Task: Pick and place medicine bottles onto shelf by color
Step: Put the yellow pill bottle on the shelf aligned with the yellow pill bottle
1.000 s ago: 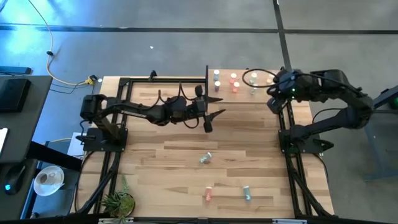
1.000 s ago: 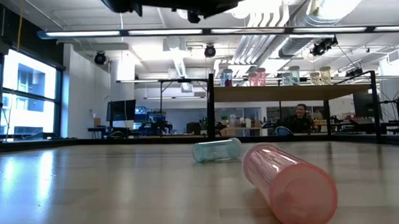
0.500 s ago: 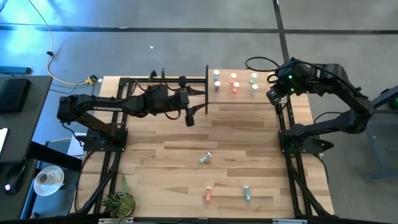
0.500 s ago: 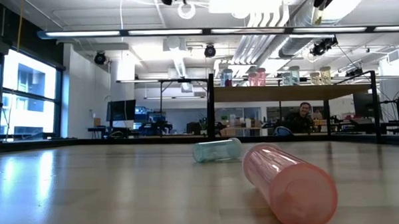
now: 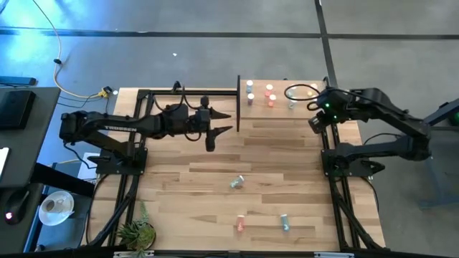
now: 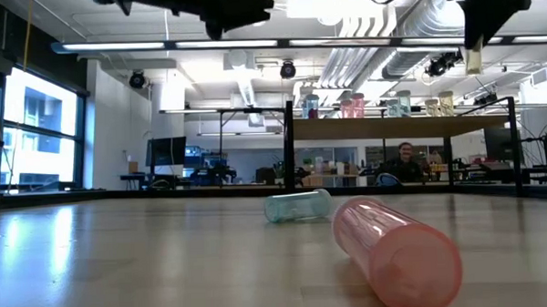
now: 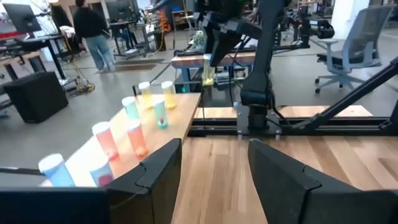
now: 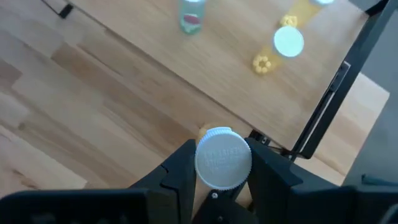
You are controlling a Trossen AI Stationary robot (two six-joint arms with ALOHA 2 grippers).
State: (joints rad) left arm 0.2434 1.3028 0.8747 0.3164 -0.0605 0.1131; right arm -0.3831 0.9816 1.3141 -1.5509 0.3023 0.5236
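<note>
Yellow medicine bottle (image 8: 223,158) sits pinched in my right end effector (image 8: 219,177) above the shelf (image 5: 280,113); my left end effector (image 7: 211,168), fingers spread and empty, hovers over the desk (image 5: 287,172).

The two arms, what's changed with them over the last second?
The left gripper has pulled back across the table, away from the shelf, holding nothing. The right gripper, shut on a yellow bottle, has shifted beside the shelf. The bottles lying on the table and standing on the shelf haven't moved.
</note>
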